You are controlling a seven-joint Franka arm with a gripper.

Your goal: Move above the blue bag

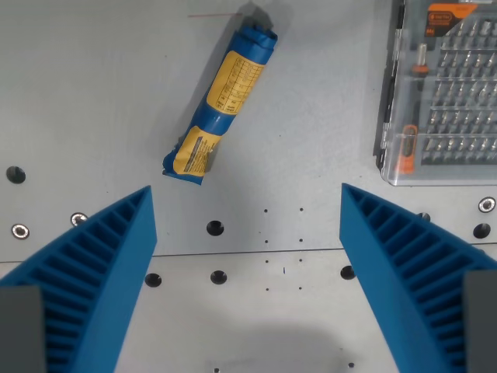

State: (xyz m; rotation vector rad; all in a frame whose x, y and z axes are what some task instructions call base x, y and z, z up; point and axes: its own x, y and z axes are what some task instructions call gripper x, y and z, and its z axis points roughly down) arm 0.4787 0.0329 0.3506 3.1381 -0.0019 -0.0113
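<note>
The blue bag (224, 99) is a rolled blue packet with yellow labels. It lies slanted on the grey table (101, 101) in the upper middle of the wrist view, its top end up and to the right. My gripper (247, 203) is open and empty. Its two blue ribbed fingers (101, 272) rise from the bottom corners, wide apart. The bag's lower end lies just above and between the fingertips, nearer the finger on the wrist view's left.
A clear plastic case of screwdriver bits (443, 93) with orange parts lies at the wrist view's upper right. The grey table has several bolt holes (215, 228) and a seam across the lower part.
</note>
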